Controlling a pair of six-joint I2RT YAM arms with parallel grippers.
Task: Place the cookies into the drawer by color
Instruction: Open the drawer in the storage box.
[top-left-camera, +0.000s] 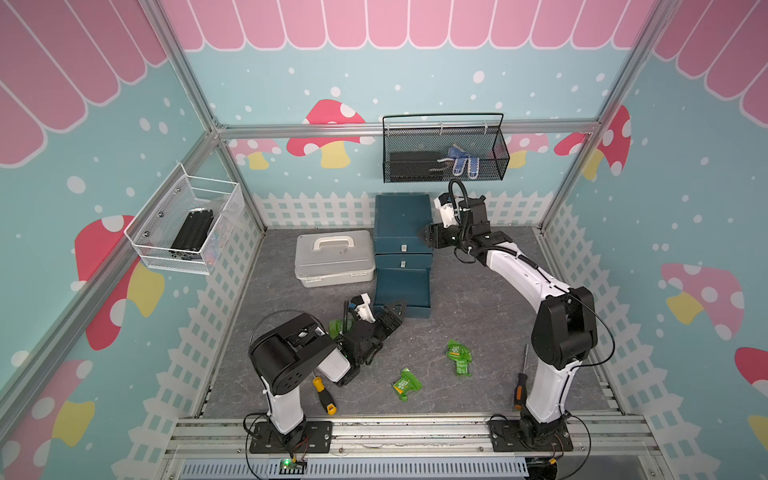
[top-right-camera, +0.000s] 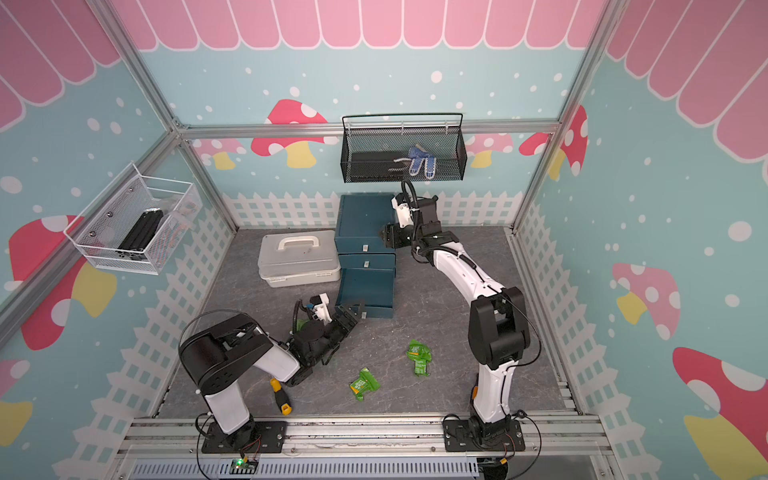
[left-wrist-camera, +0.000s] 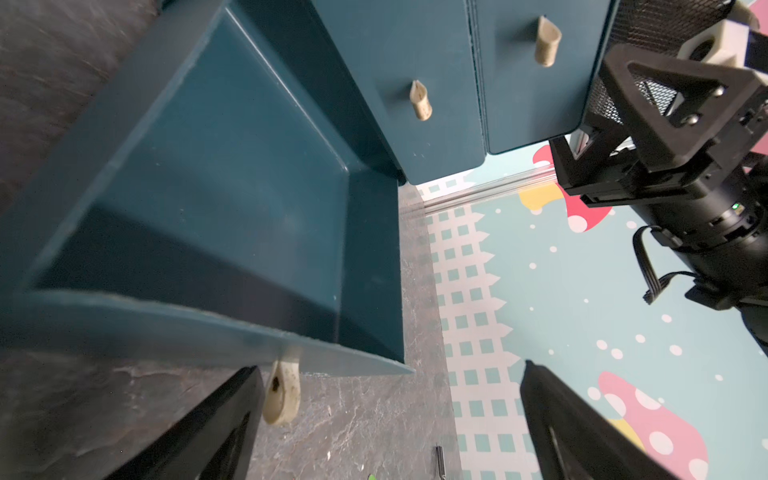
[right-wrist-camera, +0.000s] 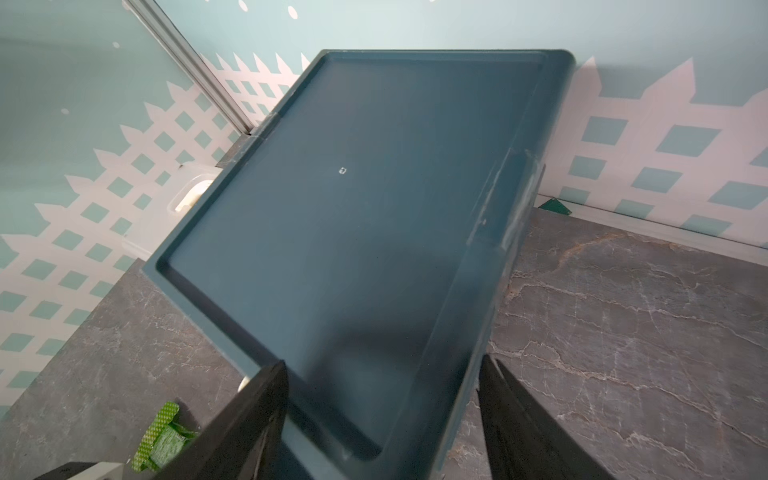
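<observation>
Left gripper (top-left-camera: 394, 311) open, empty, at open bottom drawer (top-left-camera: 402, 289) of dark teal boxy cabinet (top-left-camera: 401, 216). Crinkly green foil cookies (top-left-camera: 406, 384) lie behind it, base-side. Right gripper (top-left-camera: 428, 236), jaws parted, is farther.

Table (top-left-camera: 478, 299): dark grey, looks like stone.
Back: blue drawer (top-left-camera: 402, 220) box, bottom one pulled out; grey case (top-left-camera: 332, 257) just beside it.
Middle: green cookies (top-left-camera: 459, 357), lying loose.
Front: yellow screwdriver (top-left-camera: 324, 395) and orange screwdriver (top-left-camera: 519, 388), well apart.
</observation>
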